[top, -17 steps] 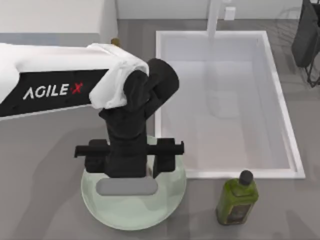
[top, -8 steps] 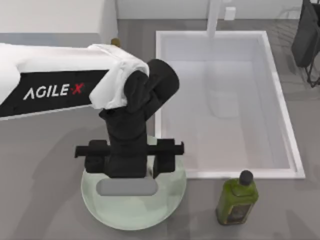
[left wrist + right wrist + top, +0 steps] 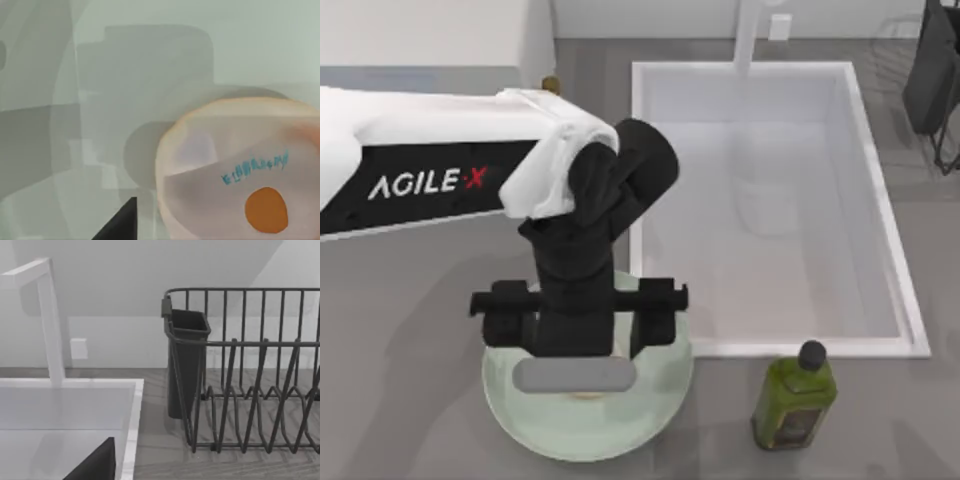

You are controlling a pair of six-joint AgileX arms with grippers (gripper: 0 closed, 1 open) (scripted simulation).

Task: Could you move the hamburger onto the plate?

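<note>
One small rounded cream-white hamburger [image 3: 240,175] with an orange-red patch and a line of blue lettering sits low over the large round pale mint-green plate [image 3: 650,415], whose pale floor lies right behind it in the left wrist view; whether the two touch cannot be told. From above, only a thin tan sliver of it peeks out under the wrist at the plate's middle, a sliver not seen half a second ago. The left gripper [image 3: 578,345] hangs over the plate's twelve o'clock half with its black crossbar spread wide across the dish; how far its fingers are parted, and whether they have hold of the hamburger, cannot be told. The arm's pose matches the earlier frames. At the plate's three o'clock stands a squat green glass bottle [image 3: 794,397] with a black cap, and at one to two o'clock lies the white rectangular sink [image 3: 880,210]. The right wrist view faces a dark wire dish rack [image 3: 250,385].
</note>
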